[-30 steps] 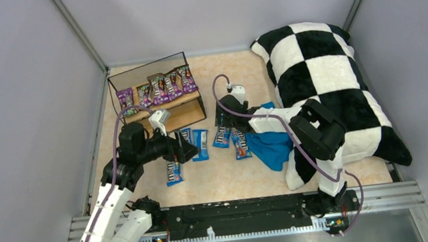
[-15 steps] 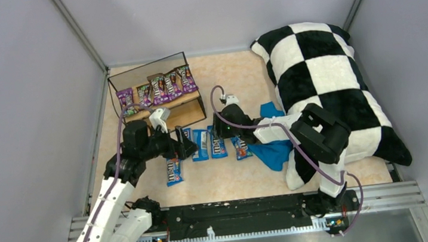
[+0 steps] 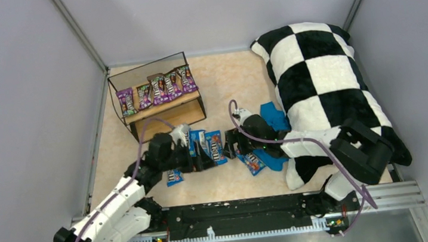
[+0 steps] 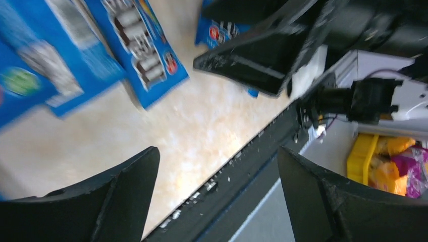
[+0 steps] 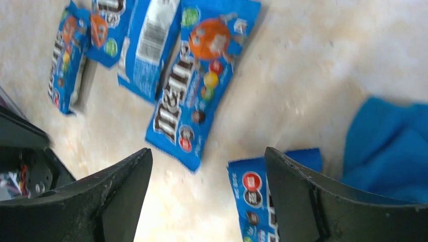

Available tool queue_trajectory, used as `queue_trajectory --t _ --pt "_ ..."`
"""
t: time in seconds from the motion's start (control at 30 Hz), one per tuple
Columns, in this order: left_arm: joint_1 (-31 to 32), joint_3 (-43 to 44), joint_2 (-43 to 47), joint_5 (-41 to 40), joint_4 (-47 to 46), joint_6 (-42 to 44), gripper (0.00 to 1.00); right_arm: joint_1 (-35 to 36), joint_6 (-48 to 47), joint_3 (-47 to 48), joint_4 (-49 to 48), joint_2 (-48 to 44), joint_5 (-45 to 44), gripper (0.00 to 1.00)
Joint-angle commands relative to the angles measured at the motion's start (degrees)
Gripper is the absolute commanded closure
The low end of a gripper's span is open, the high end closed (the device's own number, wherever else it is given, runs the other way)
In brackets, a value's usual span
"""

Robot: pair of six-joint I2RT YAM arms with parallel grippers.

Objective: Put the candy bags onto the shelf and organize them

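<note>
The shelf (image 3: 165,107) stands at the back left, with several purple candy bags (image 3: 159,89) in a row on its top board. Several blue candy bags lie on the floor in front of it (image 3: 214,147), one near the arm (image 3: 173,176) and one by the cloth (image 3: 254,163). My left gripper (image 3: 199,158) is open and empty, low beside the blue bags (image 4: 146,45); its view (image 4: 217,166) is blurred. My right gripper (image 3: 230,147) is open and empty, facing the left one. In its view (image 5: 207,154) it hovers over a blue bag (image 5: 202,80), with another bag (image 5: 257,201) by its right finger.
A big black-and-white checkered pillow (image 3: 328,85) fills the right side. A plain blue cloth (image 3: 276,153) lies between the pillow and the bags, and shows in the right wrist view (image 5: 393,146). The black rail (image 3: 239,211) runs along the near edge.
Both grippers came nearer the front and closer together over the blue bags. The left arm swung right, off the shelf front. A blue bag shifted between them.
</note>
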State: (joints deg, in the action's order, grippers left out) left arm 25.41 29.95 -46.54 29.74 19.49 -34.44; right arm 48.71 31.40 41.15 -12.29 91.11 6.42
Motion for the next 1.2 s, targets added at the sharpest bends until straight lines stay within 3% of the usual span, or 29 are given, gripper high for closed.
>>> queue_trajectory --t 0.0,0.17,0.33,0.5,0.73,0.93,1.17 --pt "15.4 -6.8 0.2 -12.5 -13.5 -19.1 0.11 0.6 -2.7 -6.6 -4.1 -8.1 -0.3 0.19" --pt "27.4 -12.9 -0.7 -34.3 -18.0 -33.1 0.24 0.6 -4.6 -11.5 -8.8 -13.3 -1.4 0.20" --pt "28.4 -9.6 -11.4 -40.2 -16.9 -33.6 0.11 0.6 -7.7 -11.4 -6.1 -17.5 -4.9 0.20" --pt "30.9 -0.8 -20.3 -48.6 -11.6 -32.3 0.13 -0.5 -6.4 -14.5 -5.7 -23.8 -11.6 0.20" --pt "31.4 9.3 -29.8 -54.2 -6.3 -26.7 0.21 -2.5 -7.0 -16.7 -2.5 -30.6 -20.7 0.20" --pt "31.3 20.4 -38.4 -58.0 0.9 -21.1 0.21 -4.1 -5.4 -21.3 -6.3 -32.9 -21.1 0.20" --pt "28.5 24.0 -44.8 -57.5 1.7 -17.8 0.20 -5.4 -5.1 -24.5 -8.2 -35.7 -22.5 0.20"
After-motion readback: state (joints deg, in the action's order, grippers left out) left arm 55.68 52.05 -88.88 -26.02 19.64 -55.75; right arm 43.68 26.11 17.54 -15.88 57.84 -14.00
